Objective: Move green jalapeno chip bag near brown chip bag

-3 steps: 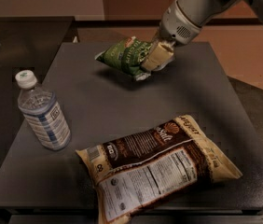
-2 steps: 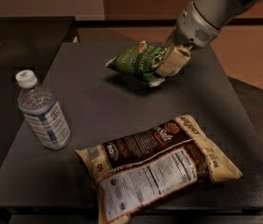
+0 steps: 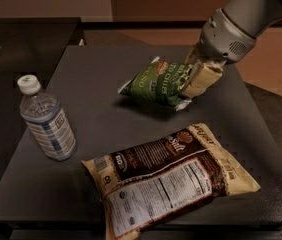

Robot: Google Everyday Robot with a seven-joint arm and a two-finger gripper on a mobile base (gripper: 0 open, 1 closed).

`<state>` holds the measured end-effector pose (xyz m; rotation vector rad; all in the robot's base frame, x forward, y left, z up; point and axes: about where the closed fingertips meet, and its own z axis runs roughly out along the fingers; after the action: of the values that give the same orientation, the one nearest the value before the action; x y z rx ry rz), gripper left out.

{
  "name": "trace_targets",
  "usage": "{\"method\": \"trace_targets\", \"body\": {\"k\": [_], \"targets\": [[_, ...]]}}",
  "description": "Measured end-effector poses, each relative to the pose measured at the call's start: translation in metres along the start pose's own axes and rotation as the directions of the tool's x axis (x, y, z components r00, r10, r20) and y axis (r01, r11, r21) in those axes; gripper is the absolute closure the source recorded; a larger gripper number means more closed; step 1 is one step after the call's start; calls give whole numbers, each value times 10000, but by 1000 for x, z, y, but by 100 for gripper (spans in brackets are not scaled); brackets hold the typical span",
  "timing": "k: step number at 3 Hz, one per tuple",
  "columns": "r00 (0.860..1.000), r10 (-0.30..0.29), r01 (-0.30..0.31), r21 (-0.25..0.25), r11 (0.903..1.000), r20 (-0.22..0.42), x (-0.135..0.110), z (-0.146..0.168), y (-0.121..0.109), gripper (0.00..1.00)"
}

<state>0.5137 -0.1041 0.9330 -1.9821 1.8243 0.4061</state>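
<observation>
The green jalapeno chip bag [image 3: 157, 83] is small and crinkly with white lettering and a red-orange mark. It hangs tilted just above the dark table [image 3: 96, 119], right of centre. My gripper [image 3: 193, 81] comes down from the upper right and is shut on the bag's right end; one cream fingertip [image 3: 199, 79] shows over it. The brown chip bag [image 3: 168, 176] is large, dark brown and cream, with a white nutrition label. It lies flat at the front of the table, just below the green bag.
A clear water bottle [image 3: 45, 120] with a white cap stands upright at the table's left side. The table's front edge runs just below the brown bag. A darker surface [image 3: 26, 39] adjoins at the back left.
My gripper has carried the green bag to the right and toward the front, closer to the brown bag. The bottle and brown bag have not moved.
</observation>
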Motion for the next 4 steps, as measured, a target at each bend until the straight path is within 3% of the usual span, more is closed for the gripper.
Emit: {"method": "trace_targets", "body": {"k": [1, 3, 4], "targets": [[9991, -424, 422, -433, 9982, -30, -4, 3, 24, 83], [9963, -853, 856, -1290, 9879, 81, -9, 28, 49, 36], [9962, -862, 867, -1160, 9895, 93, -11, 28, 46, 14]]}}
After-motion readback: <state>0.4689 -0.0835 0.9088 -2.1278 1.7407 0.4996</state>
